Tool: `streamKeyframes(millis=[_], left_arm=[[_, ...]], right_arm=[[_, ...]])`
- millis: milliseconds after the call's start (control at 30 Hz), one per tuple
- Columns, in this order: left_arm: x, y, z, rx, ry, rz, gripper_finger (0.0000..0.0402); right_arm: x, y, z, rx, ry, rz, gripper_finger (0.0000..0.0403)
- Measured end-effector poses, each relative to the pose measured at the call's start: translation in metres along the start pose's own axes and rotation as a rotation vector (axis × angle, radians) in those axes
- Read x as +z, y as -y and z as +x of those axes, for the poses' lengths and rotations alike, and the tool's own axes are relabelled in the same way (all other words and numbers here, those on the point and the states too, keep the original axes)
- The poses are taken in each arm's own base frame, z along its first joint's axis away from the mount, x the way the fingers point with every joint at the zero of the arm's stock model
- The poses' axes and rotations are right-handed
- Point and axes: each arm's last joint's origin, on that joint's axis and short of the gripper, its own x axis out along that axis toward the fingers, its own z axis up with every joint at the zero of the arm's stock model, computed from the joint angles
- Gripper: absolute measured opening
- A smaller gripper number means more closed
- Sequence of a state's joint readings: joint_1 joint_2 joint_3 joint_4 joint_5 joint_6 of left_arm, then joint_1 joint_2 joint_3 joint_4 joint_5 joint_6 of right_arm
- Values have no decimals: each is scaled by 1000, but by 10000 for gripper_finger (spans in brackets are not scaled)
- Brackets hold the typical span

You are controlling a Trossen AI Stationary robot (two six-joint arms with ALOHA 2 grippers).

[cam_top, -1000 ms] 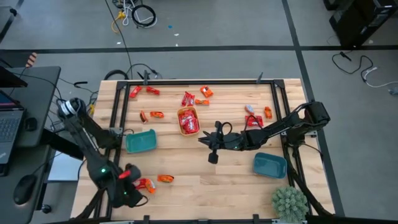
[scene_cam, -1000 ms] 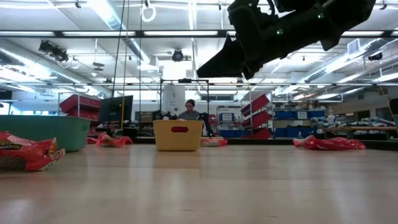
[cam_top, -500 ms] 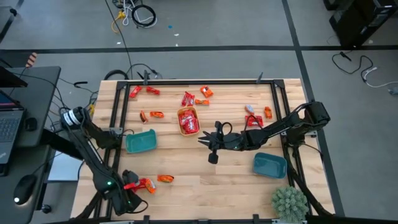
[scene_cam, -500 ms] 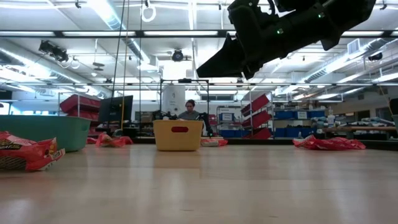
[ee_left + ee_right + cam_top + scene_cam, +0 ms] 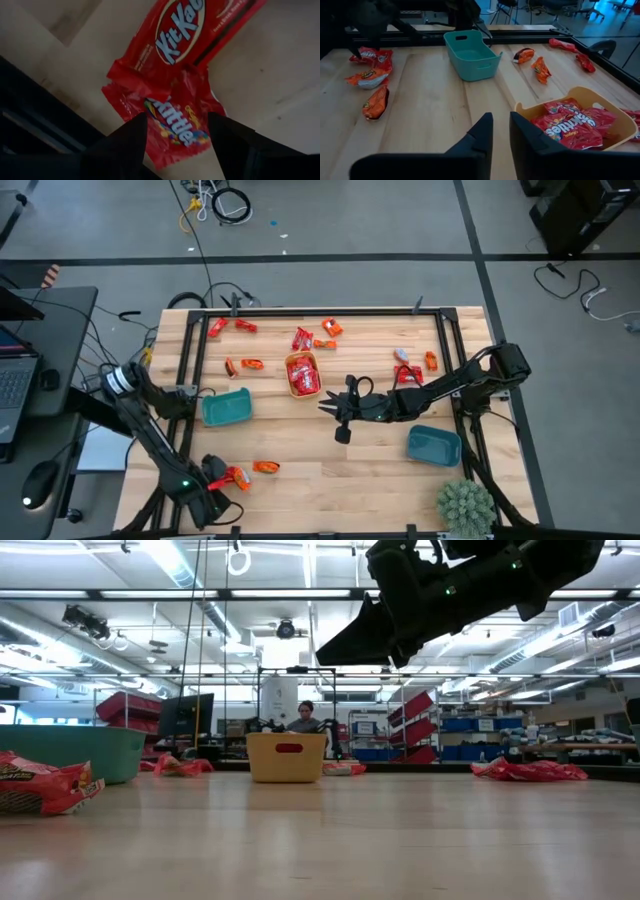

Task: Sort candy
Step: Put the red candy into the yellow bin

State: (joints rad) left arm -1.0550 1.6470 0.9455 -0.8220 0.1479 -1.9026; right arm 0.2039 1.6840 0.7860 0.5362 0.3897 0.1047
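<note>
Candy lies scattered over the wooden table [image 5: 300, 450], and the yellow bowl [image 5: 303, 375] near the table's middle already holds a heap of red Skittles packs [image 5: 570, 127]. Taking that bowl as the landmark: a few red and orange pieces lie beyond it toward the far edge, three more off to its right, a teal bowl [image 5: 226, 406] stands just to its left, and a second teal bowl [image 5: 434, 445] sits well to its right and nearer the front. The left gripper [image 5: 213, 478] is far from the bowl, down at the front left corner, where a second ago it was pinched together above the candies there; it has since dropped lower and spread its fingers wide, so that in the left wrist view they now straddle a red Skittles packet [image 5: 175, 127] with a KitKat bar [image 5: 182, 30] lying just beyond, partly over it. Nothing is clamped yet, so my reading is that a fresh pick is being set up, and the overlap could drag both wrappers together. The right gripper [image 5: 328, 404] hovers just right of the yellow bowl, unmoved, fingers a narrow slit apart and holding nothing
</note>
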Motion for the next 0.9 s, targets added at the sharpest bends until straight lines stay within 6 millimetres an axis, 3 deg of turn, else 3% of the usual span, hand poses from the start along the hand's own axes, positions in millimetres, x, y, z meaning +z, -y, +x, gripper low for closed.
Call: streamKeyframes(millis=[267, 500, 733, 900], left_arm=[[0, 4, 14, 54, -23, 47, 214], [-2, 9, 15, 1, -64, 164, 204], [-5, 38, -2, -200, -105, 390, 109], [2, 41, -16, -153, -92, 456, 17]], right_arm=[[0, 0, 0, 0, -2, -2, 57], [-1, -2, -1, 6, -3, -7, 57], [0, -3, -1, 9, 0, -4, 55], [0, -4, -1, 12, 5, -10, 56]])
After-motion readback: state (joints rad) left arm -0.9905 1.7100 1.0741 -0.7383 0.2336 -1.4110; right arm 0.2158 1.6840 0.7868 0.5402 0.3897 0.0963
